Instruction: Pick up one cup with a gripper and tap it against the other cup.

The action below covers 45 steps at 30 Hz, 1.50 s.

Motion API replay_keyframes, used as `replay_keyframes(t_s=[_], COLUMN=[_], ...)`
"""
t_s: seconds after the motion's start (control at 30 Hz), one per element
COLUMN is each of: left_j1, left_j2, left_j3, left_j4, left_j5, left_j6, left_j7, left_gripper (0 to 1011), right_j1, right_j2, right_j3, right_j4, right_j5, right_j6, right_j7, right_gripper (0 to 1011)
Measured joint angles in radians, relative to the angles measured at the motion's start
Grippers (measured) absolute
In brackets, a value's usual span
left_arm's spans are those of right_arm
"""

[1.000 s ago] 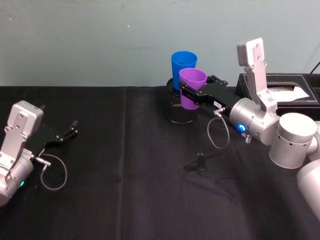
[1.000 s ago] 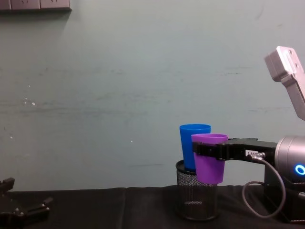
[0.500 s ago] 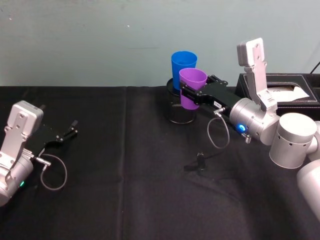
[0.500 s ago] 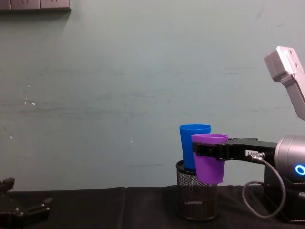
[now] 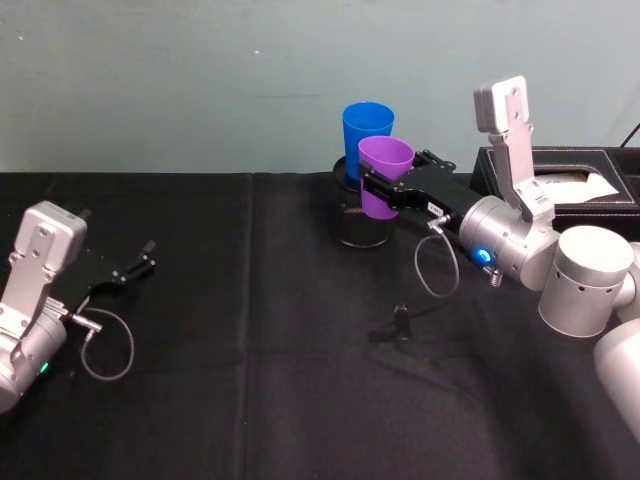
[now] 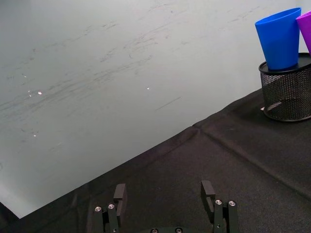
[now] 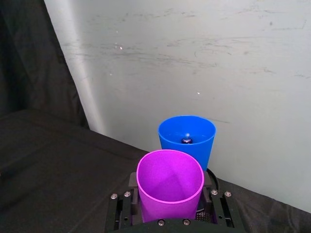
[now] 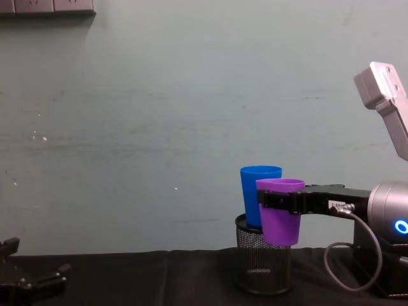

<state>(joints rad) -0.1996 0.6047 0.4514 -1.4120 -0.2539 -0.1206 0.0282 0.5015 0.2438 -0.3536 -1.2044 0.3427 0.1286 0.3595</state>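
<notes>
**Purple cup held up beside blue cup**

Right gripper (image 5: 381, 192) was closed on the purple cup (image 5: 386, 162), one flat finger on each side of its wall, below the rim. Cup upright, mouth up, off the table (image 5: 250, 380). It hung before the mesh holder (image 5: 352, 228), its base lower than the holder's rim in the chest view.

Blue cup (image 5: 366, 124) stood upright on top of the holder, just behind the purple one and reaching higher. Right wrist view: the purple rim overlapped the blue wall. Could not tell whether the two touched.

Right arm reached in from the right, blue ring lit. A black box (image 5: 560, 160) sat behind it at the table's back edge.

Left gripper (image 5: 145, 257) lay low at the far left of the table, fingers spread, holding nothing, well apart from the cups.
</notes>
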Motion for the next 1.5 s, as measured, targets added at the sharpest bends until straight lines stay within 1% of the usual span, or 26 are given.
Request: replay_keyframes(t_s=[1.5], left_j1=[0.0], left_j2=[0.0], left_j3=[0.0], left_j4=[0.0], left_j5=[0.0], left_j6=[0.0], left_j7=[0.0], left_gripper=[1000], right_j1=[0.0], right_j2=[0.0], right_j3=[0.0], right_j4=[0.0], right_j5=[0.0], right_j6=[0.0], right_j7=[0.0], right_gripper=[726])
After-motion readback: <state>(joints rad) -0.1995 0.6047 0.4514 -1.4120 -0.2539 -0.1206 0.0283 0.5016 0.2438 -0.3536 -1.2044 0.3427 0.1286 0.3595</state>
